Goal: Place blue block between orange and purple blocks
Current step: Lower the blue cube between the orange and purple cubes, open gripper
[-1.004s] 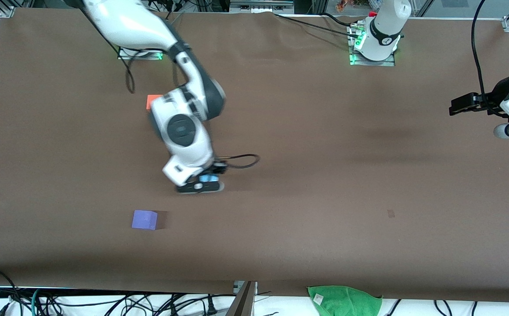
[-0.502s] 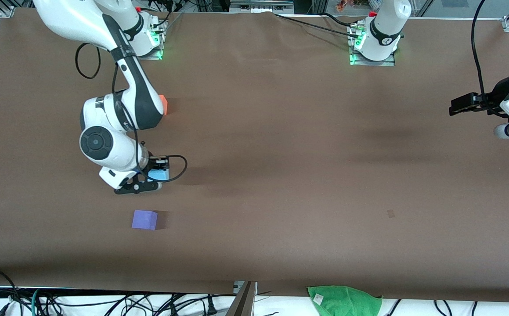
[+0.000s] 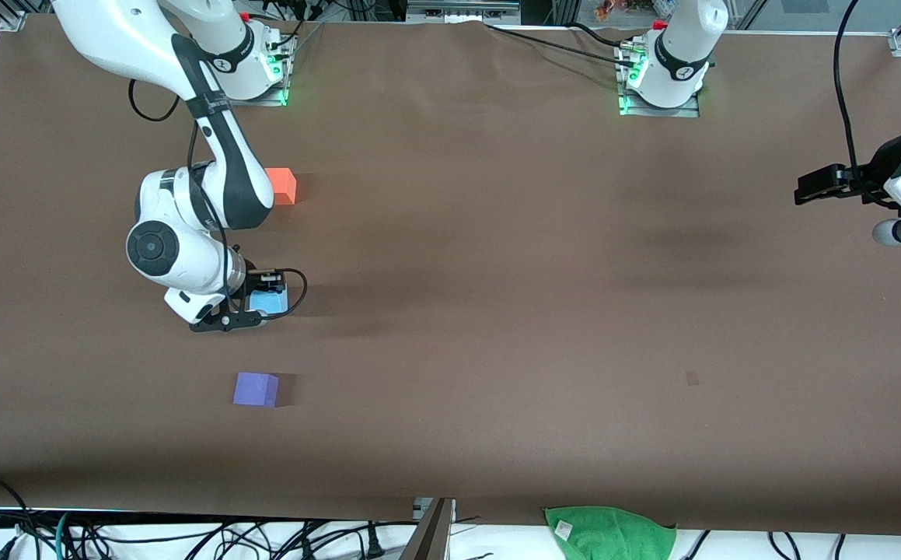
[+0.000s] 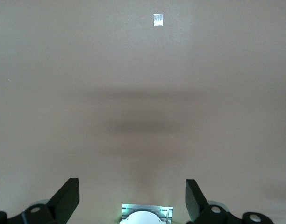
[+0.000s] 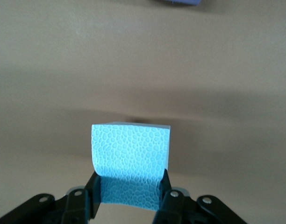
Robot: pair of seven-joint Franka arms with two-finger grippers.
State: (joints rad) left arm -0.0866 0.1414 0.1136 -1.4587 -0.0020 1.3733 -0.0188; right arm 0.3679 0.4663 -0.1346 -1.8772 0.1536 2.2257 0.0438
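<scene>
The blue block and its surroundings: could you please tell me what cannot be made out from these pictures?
- Front view: the right claw and wrist cover much of the blue block; whether it touches the table is unclear.
- Front view: the right arm hides one side of the orange block.
- Right wrist view: the purple block is cut off by the edge.

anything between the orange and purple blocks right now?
Front view: the right tool, shut on the blue block, sits over the stretch between the orange block and the purple block.
</scene>
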